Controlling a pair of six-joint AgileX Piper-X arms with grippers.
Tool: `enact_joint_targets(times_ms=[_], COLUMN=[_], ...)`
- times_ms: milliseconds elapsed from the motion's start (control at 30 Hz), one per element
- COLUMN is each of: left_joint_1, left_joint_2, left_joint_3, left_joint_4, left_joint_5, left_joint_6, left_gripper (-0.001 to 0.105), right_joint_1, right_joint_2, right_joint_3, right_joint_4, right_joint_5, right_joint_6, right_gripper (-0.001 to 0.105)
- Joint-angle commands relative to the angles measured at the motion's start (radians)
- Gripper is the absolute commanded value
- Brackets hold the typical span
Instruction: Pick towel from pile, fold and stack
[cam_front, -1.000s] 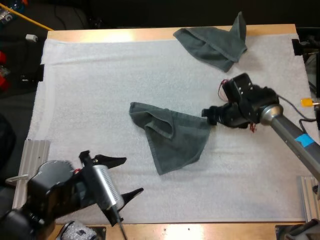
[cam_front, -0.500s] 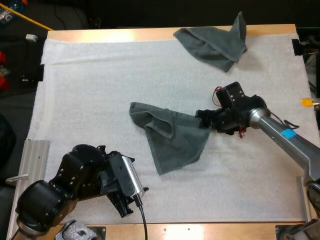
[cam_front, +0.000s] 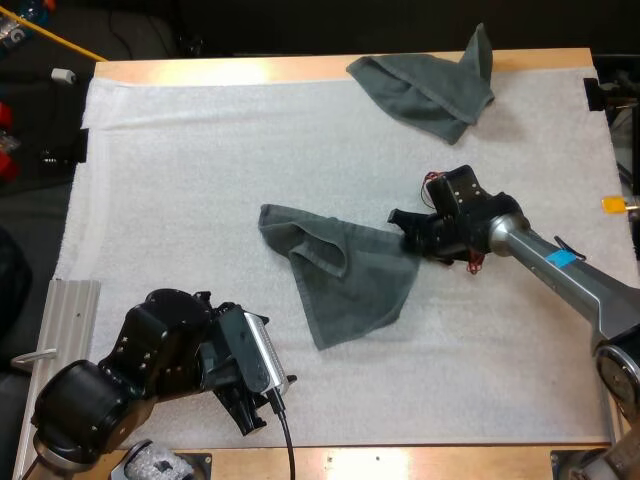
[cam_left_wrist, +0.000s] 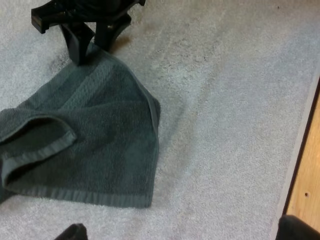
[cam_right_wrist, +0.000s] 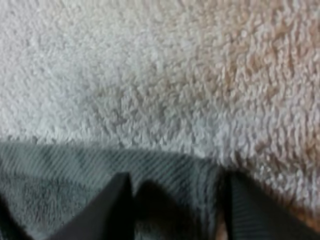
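A dark grey-green towel (cam_front: 345, 270) lies partly spread in the middle of the mat, one edge folded over on itself. My right gripper (cam_front: 405, 228) is down at its right corner. In the right wrist view the two fingers (cam_right_wrist: 117, 207) stand apart with the towel's corner (cam_right_wrist: 170, 175) flat between them, so it is open. The left wrist view looks across the towel (cam_left_wrist: 100, 135) toward the right gripper (cam_left_wrist: 82, 30) at its far corner. My left gripper (cam_front: 262, 395) is open, high over the mat near the front edge, left of the towel. A second crumpled towel (cam_front: 430, 85) lies at the far edge.
The white mat (cam_front: 180, 170) covers most of the wooden table (cam_front: 230, 68). Bare mat lies left of the middle towel and in front of it. A metal rail (cam_front: 70, 300) runs along the mat's left edge.
My right gripper slid a little left onto the towel's corner. My left arm turned and dropped lower a second ago, then held still. The towels have not moved.
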Motion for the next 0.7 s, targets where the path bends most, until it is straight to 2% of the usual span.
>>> enact_joint_targets(times_ms=[0,267,433,533,667], left_joint_1=[-0.004,-0.004,-0.004,-0.007,-0.065], left_joint_2=[-0.002,0.003,0.023,0.054,0.115], left_joint_3=[-0.005,-0.005,-0.005,-0.005,-0.005], left_joint_4=[0.004,0.004,-0.005,-0.028,-0.083], left_joint_5=[-0.01,-0.01,0.001,0.034,0.022], left_joint_6=[0.009,0.018,0.026,0.03,0.067], left_gripper=[0.069,0.069,0.069,0.069,0.069], right_joint_1=[-0.003,-0.003,0.0,0.0,0.0], right_joint_2=[0.005,0.0,-0.054,-0.103,-0.159], right_joint_3=[0.0,0.0,0.0,0.0,0.0], right_joint_4=[-0.007,-0.016,-0.011,0.007,0.049], right_joint_5=[0.023,0.035,0.082,0.089,0.111], right_joint_6=[0.01,-0.006,-0.097,-0.114,-0.137], right_gripper=[0.033,0.001,0.0,0.0,0.0])
